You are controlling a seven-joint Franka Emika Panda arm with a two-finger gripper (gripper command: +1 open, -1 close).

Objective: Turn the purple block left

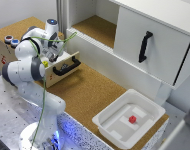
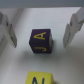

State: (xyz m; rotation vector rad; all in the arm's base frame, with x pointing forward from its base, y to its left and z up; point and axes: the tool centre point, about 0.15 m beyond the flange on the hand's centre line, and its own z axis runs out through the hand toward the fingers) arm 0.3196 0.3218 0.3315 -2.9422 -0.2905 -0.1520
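Between my fingertips sits the purple block, with my gripper spread wide and bare room on both sides of the cube, touching neither finger. Its faces carry yellow letters, an A and a J. Just beside it lies a yellow block with a dark letter. In the exterior view my arm bends over the open wooden drawer with its black handle. Well apart, toward that view's right, a white tray holds a small red block.
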